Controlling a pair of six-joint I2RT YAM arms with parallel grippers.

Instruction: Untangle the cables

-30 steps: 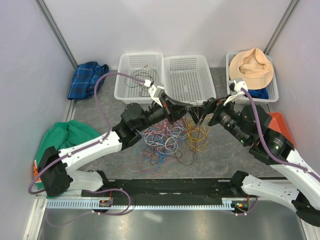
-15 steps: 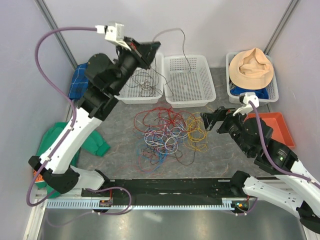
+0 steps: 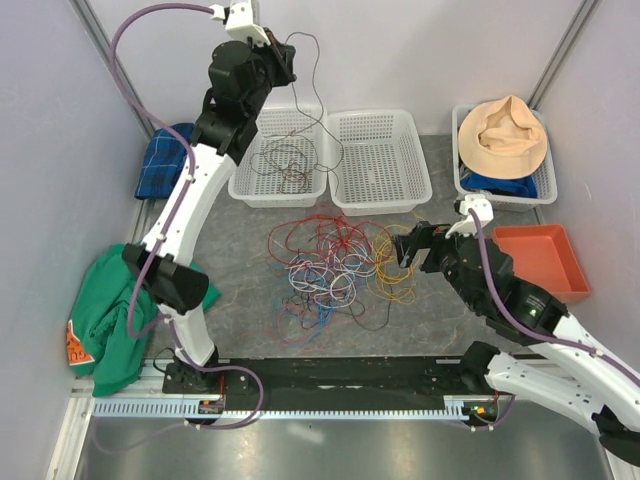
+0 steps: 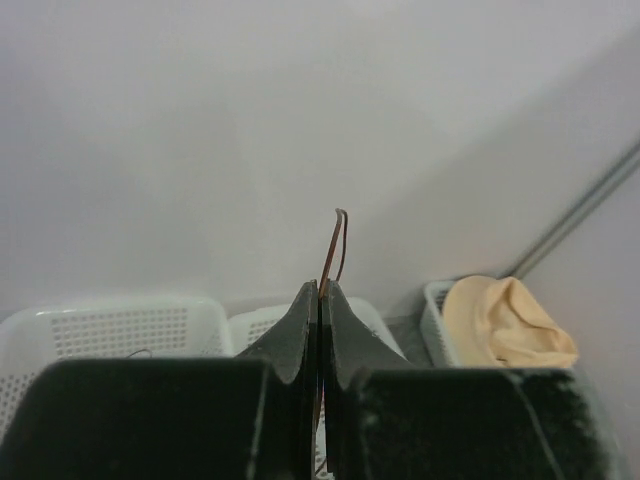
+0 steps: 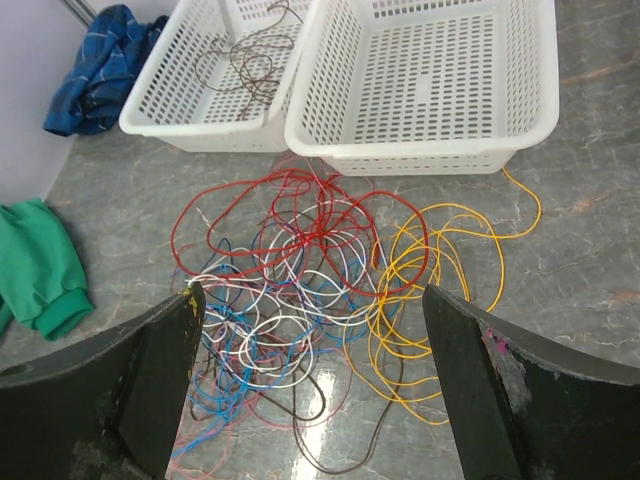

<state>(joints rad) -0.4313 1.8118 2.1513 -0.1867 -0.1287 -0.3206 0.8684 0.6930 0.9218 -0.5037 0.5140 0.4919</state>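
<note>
Left gripper (image 4: 320, 300) is pinched tight on a dark brown cable (image 4: 335, 245), and the wrist view catches the strand poking up between its fingers. Only the overhead shows it hanging below the hand toward the left basket (image 3: 272, 198). Right gripper (image 5: 312, 295) is spread wide and holds nothing, with the tangled cables (image 5: 320, 270) just ahead of its fingers. There's an orange tag (image 3: 76, 342) on the green cloth (image 3: 110, 300), its writing too small to read.
</note>
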